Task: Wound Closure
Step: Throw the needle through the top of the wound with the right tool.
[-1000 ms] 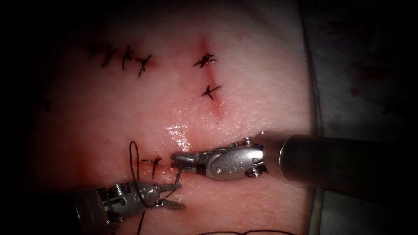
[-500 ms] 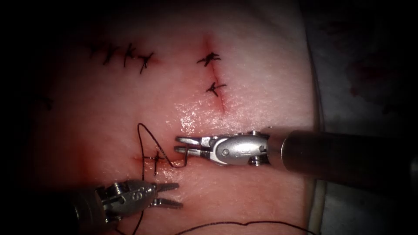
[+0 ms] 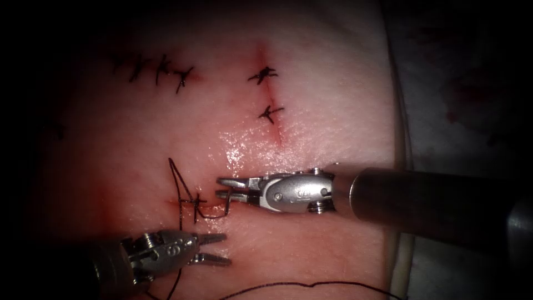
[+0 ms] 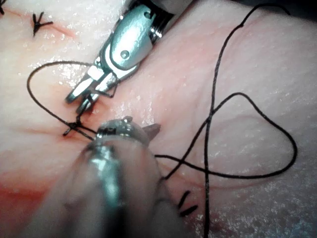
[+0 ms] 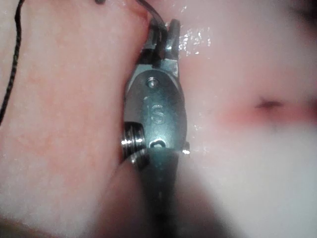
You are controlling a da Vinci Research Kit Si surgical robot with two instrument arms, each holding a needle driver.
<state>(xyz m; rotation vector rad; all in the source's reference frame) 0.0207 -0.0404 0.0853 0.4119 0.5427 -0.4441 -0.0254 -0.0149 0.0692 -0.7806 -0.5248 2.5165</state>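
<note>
The right tool (image 3: pixel 225 188) is reaching in from the right, its jaws slightly parted around a short strand of thread (image 3: pixel 214 214) that is running down to the knot (image 3: pixel 191 203) at the lower cut; whether the jaws are actually clamping the strand cannot be told. The left tool (image 3: pixel 214 249) is lying just below the knot with its jaws spread apart and holding nothing. A loop of the thread is standing up to the left of the knot, and more thread is trailing across the tissue (image 3: pixel 311 139) along the lower edge. Two finished stitches (image 3: pixel 266 94) are sitting on the upper cut, with a row of older stitches (image 3: pixel 155 71) further left. No needle can be made out. In the left wrist view the right tool (image 4: pixel 81 99) is hovering just above the knot (image 4: pixel 74 126), and slack thread (image 4: pixel 247 148) is crossing itself on the tissue (image 4: pixel 267 59) beside it.
</note>
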